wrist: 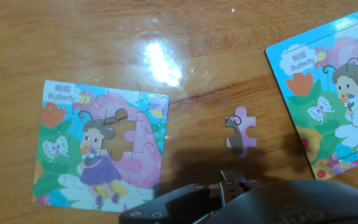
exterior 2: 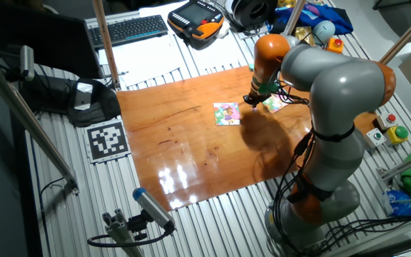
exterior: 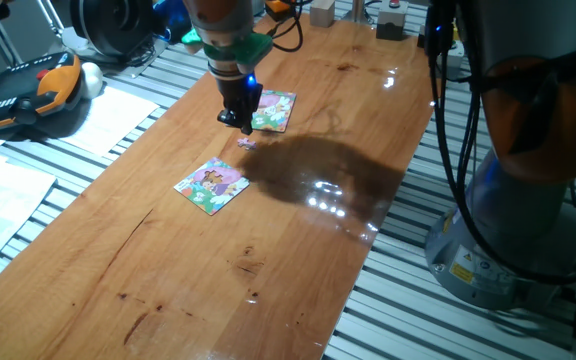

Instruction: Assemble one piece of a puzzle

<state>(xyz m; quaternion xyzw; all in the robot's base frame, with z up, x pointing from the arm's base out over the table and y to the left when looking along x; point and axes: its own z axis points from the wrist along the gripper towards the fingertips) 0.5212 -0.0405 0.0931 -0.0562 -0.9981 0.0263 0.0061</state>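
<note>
One piece [wrist: 240, 131] lies btwn puzzle [wrist: 100, 147] & other board [wrist: 328, 93] (gripper [exterior: 236, 118] state unclear).

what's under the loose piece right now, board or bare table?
Bare wood. The piece lies flat on the table, between the puzzle and the other board, touching neither. The wood directly beneath it is covered.

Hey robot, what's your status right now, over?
Gripper above the table, holding nothing seen; jaws unclear. Piece loose on the wood between puzzle and other board. Puzzle has an open gap. Nothing blocking.
</note>
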